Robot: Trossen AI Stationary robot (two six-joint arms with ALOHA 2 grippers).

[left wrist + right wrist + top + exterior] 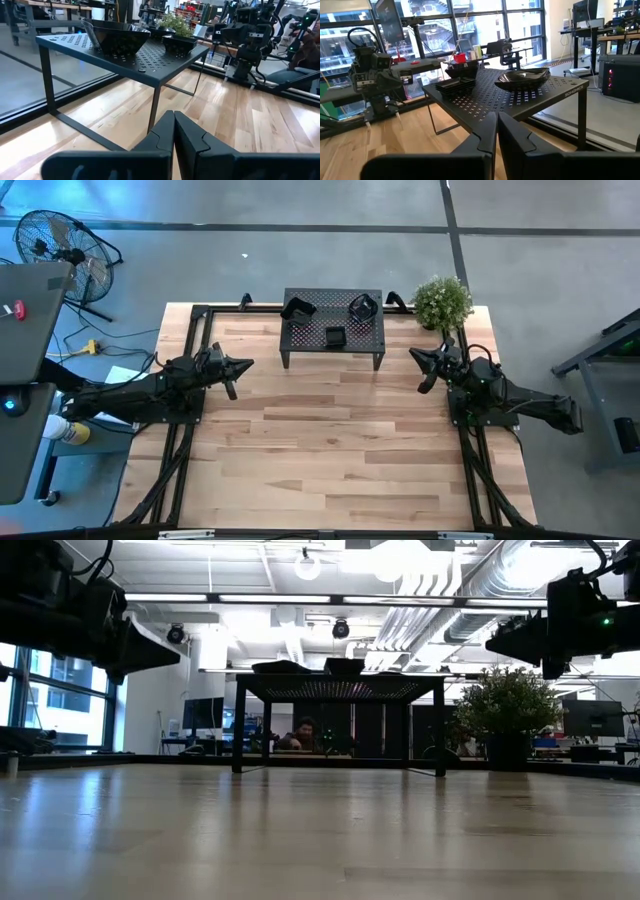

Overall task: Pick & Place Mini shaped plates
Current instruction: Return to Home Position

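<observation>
Three stacks of glossy black mini plates sit on top of the black perforated rack [333, 332]: a squarish one at its left [297, 307], a small square one in the middle [335, 337], a round one at its right [362, 306]. My left gripper [243, 366] hovers left of the rack, shut and empty, its fingers [172, 131] pointing at it. My right gripper [418, 356] hovers right of the rack, shut and empty, fingers [496, 131] aimed at the rack. The low view shows both arms raised above the table.
A potted green plant [442, 301] stands at the table's far right corner beside the rack. The wooden tabletop [330, 450] spreads out in front of the rack. A fan [55, 245] and a desk stand off the table's left. A person [300, 732] sits beyond the table.
</observation>
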